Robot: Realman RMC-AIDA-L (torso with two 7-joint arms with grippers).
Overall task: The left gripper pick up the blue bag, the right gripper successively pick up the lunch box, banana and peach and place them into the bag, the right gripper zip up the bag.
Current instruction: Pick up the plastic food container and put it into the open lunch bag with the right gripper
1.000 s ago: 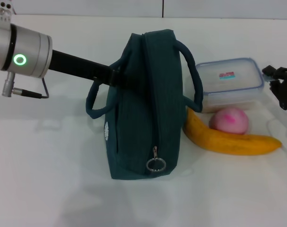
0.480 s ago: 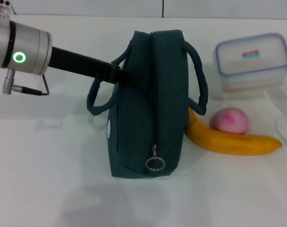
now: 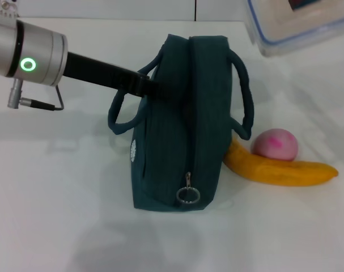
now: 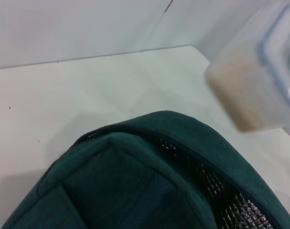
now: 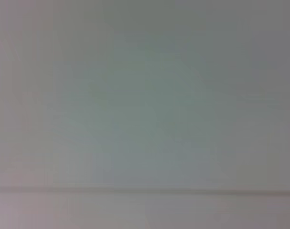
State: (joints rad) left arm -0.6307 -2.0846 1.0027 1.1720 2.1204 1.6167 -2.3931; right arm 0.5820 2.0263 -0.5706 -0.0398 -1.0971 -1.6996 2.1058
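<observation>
Left gripper [image 3: 154,89]: fingertips reach the upper side of the blue bag [image 3: 180,141], over its near loop handle; whether the jaws are apart or clamped on fabric cannot be told, the tips being dark against dark cloth. Black forearm slants up and away from the bag to a silver wrist [image 3: 33,61] with a lit green ring, cut off at the frame edge.

Right gripper: not seen in any view. The right wrist view gives only a blank pale surface with a faint line across it.

Blue bag: stands upright on the white table [image 3: 58,215], zipper edge uppermost, ring pull [image 3: 187,195] hanging at the near end, small white logo on the side facing the left arm. In the left wrist view the bag's top [image 4: 135,181] shows a narrow gap with silver lining [image 4: 240,210] inside.

Lunch box [image 3: 299,22]: up in the air above and beyond the bag's far side, cut off by the frame edge; its holder is hidden. Blurred in the left wrist view [image 4: 259,81].

Banana [image 3: 279,170]: on the table, one end tucked behind the bag's far handle.

Peach [image 3: 275,144]: touching the banana, just beside the bag.
</observation>
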